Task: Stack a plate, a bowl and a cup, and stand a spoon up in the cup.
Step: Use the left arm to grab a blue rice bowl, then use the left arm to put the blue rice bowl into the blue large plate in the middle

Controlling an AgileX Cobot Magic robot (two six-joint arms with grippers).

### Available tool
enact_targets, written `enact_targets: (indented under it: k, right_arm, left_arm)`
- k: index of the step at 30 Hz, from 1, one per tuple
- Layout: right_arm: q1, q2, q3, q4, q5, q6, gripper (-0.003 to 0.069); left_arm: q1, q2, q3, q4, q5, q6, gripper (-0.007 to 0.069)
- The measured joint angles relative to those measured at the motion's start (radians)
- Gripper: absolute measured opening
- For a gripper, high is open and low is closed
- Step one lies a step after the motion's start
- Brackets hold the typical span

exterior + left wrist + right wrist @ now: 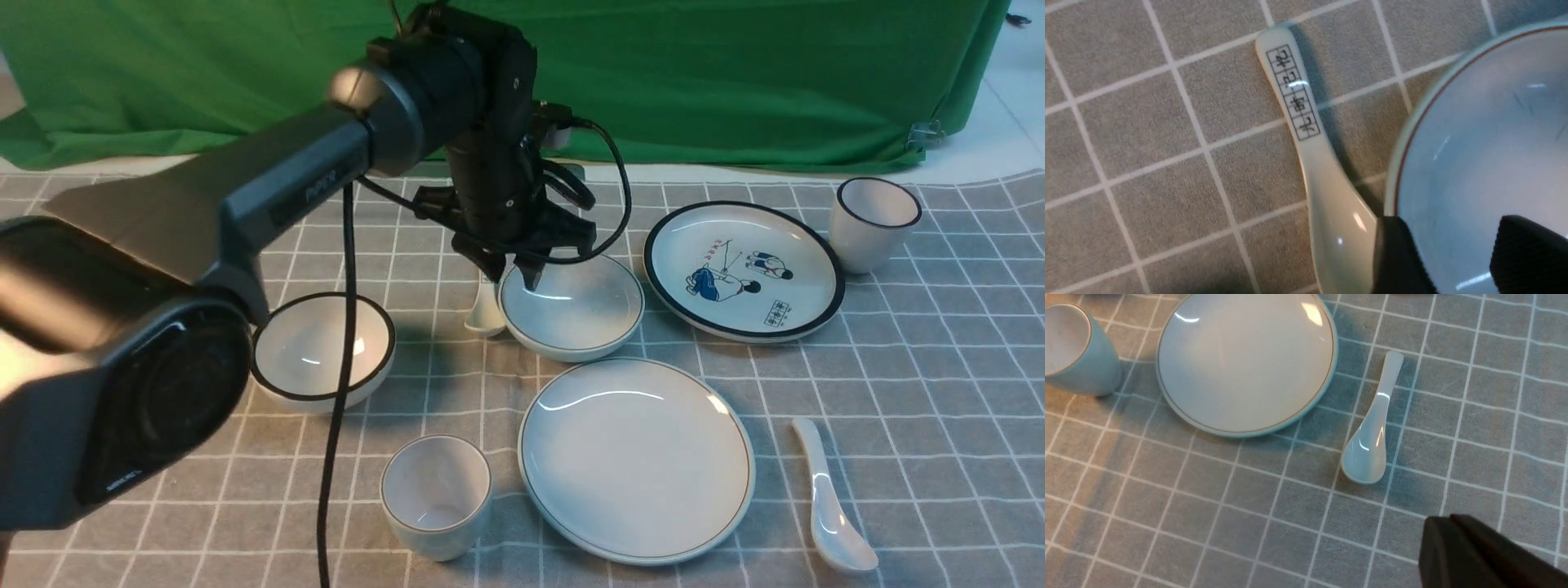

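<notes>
A grey checked cloth covered the worktop (939, 367), and the left arm (204, 212) reached across it, blocking much of the near left. The plate (637, 457), pale and round with a thin dark rim line, lay bare near the front edge. Behind it sat the bowl (580, 310), equally pale and thin-rimmed, with nothing in it. The left jaws stood open over the bowl's left rim, one finger (1396, 257) at the rim's outside and the other (1527, 253) above the inside, gripping nothing. The cup (437, 494), handleless and thin-rimmed, stood upright and empty just left of the plate. The spoon (833, 498), plain white, lay flat on the cloth right of the plate. A smaller marked spoon (1306, 134) lay just beside the bowl, its scoop partly hidden by the outer finger. The right jaws, cut off at a corner of the right wrist view, were closed and held nothing.
</notes>
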Motion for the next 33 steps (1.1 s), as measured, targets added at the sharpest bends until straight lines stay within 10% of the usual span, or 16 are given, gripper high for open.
enact_targets:
  k: [8, 18, 33]
  right_arm:
    - [0.0, 0.0, 0.0, 0.0, -0.032, -0.023, 0.0028]
    - [0.0, 0.0, 0.0, 0.0, -0.043, -0.025, 0.0034]
    - [0.001, 0.0, 0.0, 0.0, -0.059, -0.025, 0.005]
  left_arm:
    - [0.0, 0.048, -0.001, -0.005, -0.034, -0.03, 0.0519]
    - [0.001, 0.051, -0.015, -0.019, -0.038, -0.054, 0.0057]
    - [-0.095, -0.291, 0.143, -0.161, 0.085, 0.063, 0.0028]
